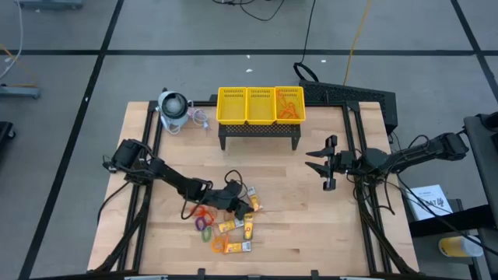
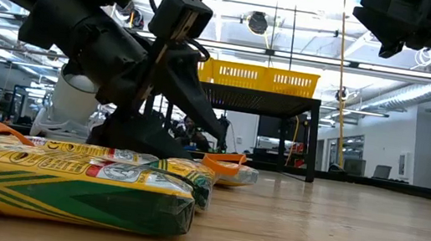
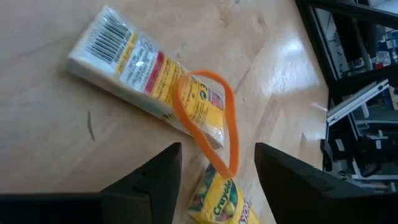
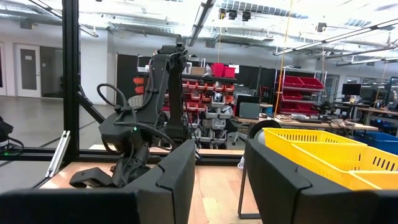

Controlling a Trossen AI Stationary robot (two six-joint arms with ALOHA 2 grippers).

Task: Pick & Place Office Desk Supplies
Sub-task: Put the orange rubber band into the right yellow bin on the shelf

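Where the high view looks down, the left gripper (image 1: pixel 233 194) sits low at centre among the packets (image 1: pixel 241 227) and rings (image 1: pixel 205 224), its fingers hard to make out. Right gripper (image 1: pixel 325 165) hangs parted and empty at middle right. Low view shows the left fingertips just above packets. Left wrist view shows jaws apart, holding nothing, an orange rubber band (image 3: pixel 208 118) between them over a packet.

Two dark arms w/ black cables, angular black gripper (image 1: pixel 233 190) fingers.
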